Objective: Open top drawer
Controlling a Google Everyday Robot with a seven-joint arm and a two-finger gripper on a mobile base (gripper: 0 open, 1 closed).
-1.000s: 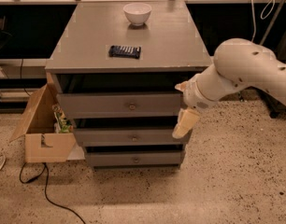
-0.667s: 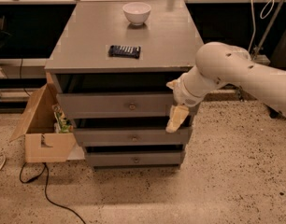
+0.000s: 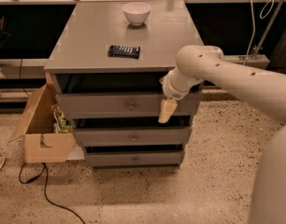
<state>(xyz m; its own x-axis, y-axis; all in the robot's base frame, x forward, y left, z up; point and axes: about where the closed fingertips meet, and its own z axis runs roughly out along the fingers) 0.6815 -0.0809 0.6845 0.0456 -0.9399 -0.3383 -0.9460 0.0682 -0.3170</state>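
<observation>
As the arm [image 3: 236, 78] slopes down, the gripper [image 3: 167, 111], state unclear, fronts the top drawer [image 3: 96, 105].

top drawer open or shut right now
Looks shut: the top drawer front sits under the tabletop edge, with only a dark gap above it. The gripper hangs before its right end, right of the knob.

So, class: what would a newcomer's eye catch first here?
The pale robot arm reaches in from the right, its claw hanging before the top drawer, right of its knob. Then the white bowl and dark packet on the cabinet top.
</observation>
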